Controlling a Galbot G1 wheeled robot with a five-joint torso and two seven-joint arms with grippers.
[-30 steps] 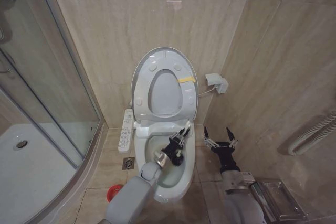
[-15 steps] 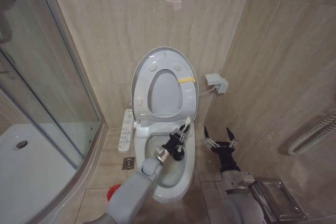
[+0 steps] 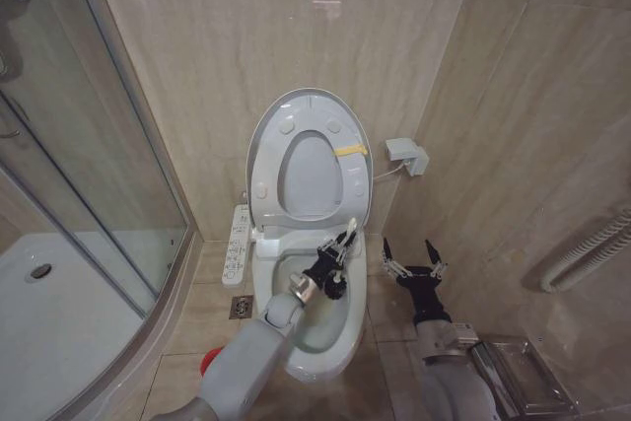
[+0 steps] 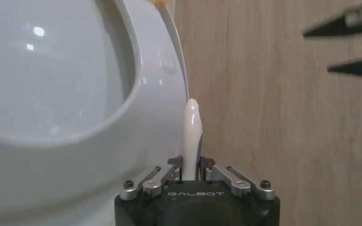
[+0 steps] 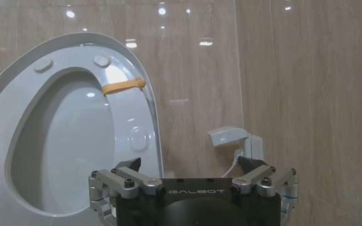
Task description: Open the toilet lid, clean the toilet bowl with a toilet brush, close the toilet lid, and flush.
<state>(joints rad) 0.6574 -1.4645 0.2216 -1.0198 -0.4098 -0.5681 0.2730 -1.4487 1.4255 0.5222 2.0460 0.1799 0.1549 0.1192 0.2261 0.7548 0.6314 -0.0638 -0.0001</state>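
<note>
Standing upright against the wall, the toilet lid (image 3: 308, 105) is open above the toilet bowl (image 3: 314, 337); over the bowl the left gripper (image 3: 336, 255) pinches the toilet brush (image 3: 349, 231) by its white handle; beside the bowl the right gripper (image 3: 412, 257) waits, fingers spread.
</note>
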